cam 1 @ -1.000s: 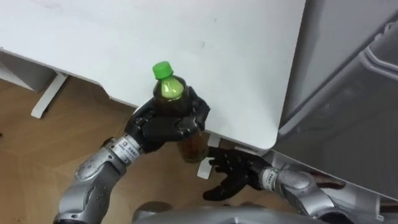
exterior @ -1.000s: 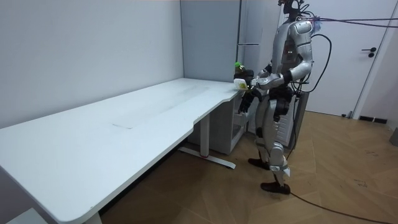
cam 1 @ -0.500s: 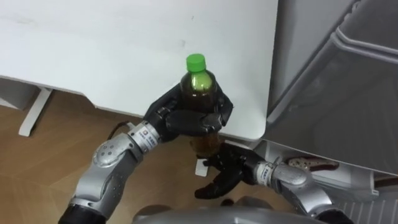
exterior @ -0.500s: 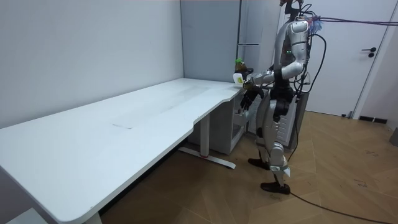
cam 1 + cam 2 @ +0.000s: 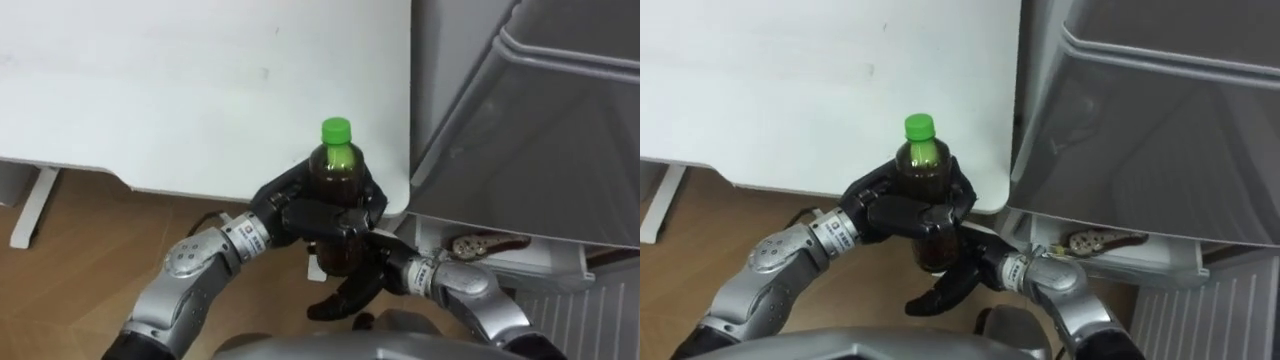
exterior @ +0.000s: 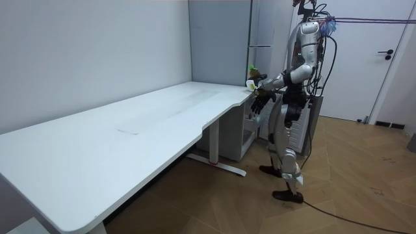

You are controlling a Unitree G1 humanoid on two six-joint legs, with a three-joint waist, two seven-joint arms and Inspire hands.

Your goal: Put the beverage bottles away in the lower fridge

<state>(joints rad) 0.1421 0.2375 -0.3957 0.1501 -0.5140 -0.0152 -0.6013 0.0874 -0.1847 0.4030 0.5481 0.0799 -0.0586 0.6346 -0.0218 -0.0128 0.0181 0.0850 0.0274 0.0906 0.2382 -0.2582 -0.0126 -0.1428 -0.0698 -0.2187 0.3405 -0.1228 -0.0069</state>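
Now, step: carrying one drink over to the fridge; I judge nothing is placed yet.
Left hand (image 5: pixel 318 212): fingers and thumb wrapped round the bottle's belly, a firm hold.
Bottle (image 5: pixel 337 165): upright in that left hand, green cap clear above the fingers, base poking out below the palm.
Right hand (image 5: pixel 348 292): just under the bottle's base, fingers loose and spread, holding nothing. I can't tell whether it touches the base.
Fridge (image 5: pixel 520 120): close on the left hand's right, its grey front rising beyond it.
Table (image 5: pixel 180 90): beyond and left of the left hand, its white corner right behind the bottle.
Stance: the room view has me standing at the table's end, beside the fridge.
Next move: I reckon the bottle stays about here and passes to the right hand, kept upright and clear of the table corner, with the left hand letting go.
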